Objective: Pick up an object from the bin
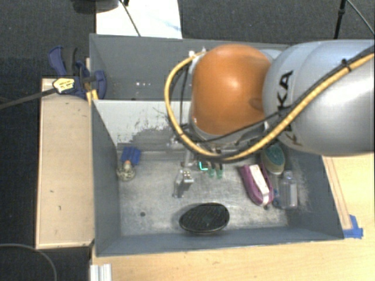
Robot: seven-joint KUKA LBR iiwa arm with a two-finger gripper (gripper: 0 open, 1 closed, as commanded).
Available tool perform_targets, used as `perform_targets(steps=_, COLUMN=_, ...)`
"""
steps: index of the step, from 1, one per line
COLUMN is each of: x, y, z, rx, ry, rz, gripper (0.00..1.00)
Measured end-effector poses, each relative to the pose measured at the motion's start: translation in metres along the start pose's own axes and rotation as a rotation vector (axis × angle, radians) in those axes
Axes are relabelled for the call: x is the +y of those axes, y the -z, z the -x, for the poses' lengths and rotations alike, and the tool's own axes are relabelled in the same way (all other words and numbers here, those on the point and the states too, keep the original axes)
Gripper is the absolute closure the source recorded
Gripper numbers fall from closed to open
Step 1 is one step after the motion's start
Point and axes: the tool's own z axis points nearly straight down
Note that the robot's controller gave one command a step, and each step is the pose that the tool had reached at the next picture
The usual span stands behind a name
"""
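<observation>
The hand [185, 183] hangs low in the bin [106, 174], just far of the black oval [204, 218], likely placed to grasp; how open, I cannot tell.

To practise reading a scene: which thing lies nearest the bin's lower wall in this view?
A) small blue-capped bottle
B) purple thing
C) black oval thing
C: the black oval thing lies right by the lower wall; the purple thing and the blue-capped bottle lie farther up.
</observation>
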Motion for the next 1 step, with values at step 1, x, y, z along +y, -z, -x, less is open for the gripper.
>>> perform_targets(steps=1, x=-0.1019, y=-0.0764, z=-0.0341, rx=0.001, ry=0.094, rz=-0.001, gripper=0.00)
